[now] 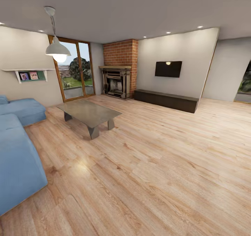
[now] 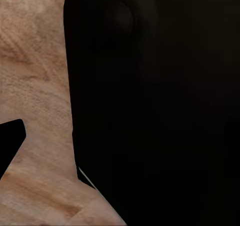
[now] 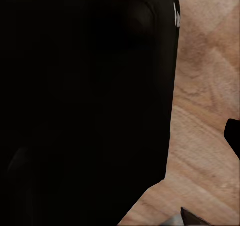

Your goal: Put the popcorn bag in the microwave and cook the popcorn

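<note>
I am in a living room with a light wood floor (image 1: 164, 166). The popcorn bag, the microwave and the countertop are out of view. In the left wrist view a large black part of my own body (image 2: 155, 105) sits close to the camera, with wood floor (image 2: 35, 85) beside it. The right wrist view has the same kind of black bulk (image 3: 85, 100) with floor (image 3: 205, 110) alongside.
A blue sofa (image 1: 17, 159) lines the left side. A low grey coffee table (image 1: 90, 113) stands ahead left. At the back are a brick fireplace (image 1: 118, 79), a long dark bench (image 1: 166, 100) under a wall TV (image 1: 168, 69), and glass doors (image 1: 75, 68). Open floor stretches ahead and right.
</note>
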`<state>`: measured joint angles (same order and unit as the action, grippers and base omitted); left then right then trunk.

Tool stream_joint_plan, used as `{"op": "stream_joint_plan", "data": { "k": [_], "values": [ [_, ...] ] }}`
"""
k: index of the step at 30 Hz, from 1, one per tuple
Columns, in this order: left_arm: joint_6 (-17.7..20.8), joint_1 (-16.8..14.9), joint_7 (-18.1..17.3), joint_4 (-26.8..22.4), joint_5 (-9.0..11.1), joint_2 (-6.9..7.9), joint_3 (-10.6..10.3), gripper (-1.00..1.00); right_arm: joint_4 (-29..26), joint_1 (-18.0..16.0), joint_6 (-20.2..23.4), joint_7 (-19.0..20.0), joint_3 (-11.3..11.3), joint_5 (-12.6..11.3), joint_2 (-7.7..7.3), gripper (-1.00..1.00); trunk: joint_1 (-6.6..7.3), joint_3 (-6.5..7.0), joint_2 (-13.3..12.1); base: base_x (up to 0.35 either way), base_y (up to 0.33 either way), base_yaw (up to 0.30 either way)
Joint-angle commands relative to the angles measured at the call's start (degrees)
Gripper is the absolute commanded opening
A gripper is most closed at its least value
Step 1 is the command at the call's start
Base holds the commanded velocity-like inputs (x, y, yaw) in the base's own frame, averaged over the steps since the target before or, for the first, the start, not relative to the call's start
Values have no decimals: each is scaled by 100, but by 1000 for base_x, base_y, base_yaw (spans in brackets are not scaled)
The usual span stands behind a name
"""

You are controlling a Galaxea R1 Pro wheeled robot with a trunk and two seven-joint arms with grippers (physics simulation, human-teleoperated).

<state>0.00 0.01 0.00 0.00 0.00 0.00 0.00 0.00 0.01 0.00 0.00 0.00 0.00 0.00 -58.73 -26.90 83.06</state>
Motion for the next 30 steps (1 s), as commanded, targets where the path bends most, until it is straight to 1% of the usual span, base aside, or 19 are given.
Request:
{"op": "stream_joint_plan", "data": {
  "k": [1,3,9,17,23,27,30],
  "values": [
    [0,-1,0,0,0,0,0,100,0,-1,0,0,0,0,0,100,0,-3,2,0,0,0],
    [-35,-9,-9,-18,0,26,9,100,0,-9,65,3,58,54,-16,100,0,-3,2,0,0,0],
    [-35,-9,-9,-119,0,58,9,100,0,-9,55,-8,55,50,-10,100,0,-3,2,0,0,0],
    [-35,-9,-9,-135,11,60,15,100,0,-9,47,-9,52,44,-9,100,0,-3,2,0,0,0],
    [-35,-9,-9,-159,17,-98,29,100,0,-9,-94,-9,53,44,-9,100,0,-3,2,0,0,0],
    [-32,-9,-29,-283,24,-119,34,100,0,-9,-112,-9,53,44,-9,100,0,-3,2,2,0,0],
    [-15,-9,-58,-400,20,-123,32,100,0,-9,-114,-9,58,44,-9,100,0,-3,2,175,0,0]
  ]
}}
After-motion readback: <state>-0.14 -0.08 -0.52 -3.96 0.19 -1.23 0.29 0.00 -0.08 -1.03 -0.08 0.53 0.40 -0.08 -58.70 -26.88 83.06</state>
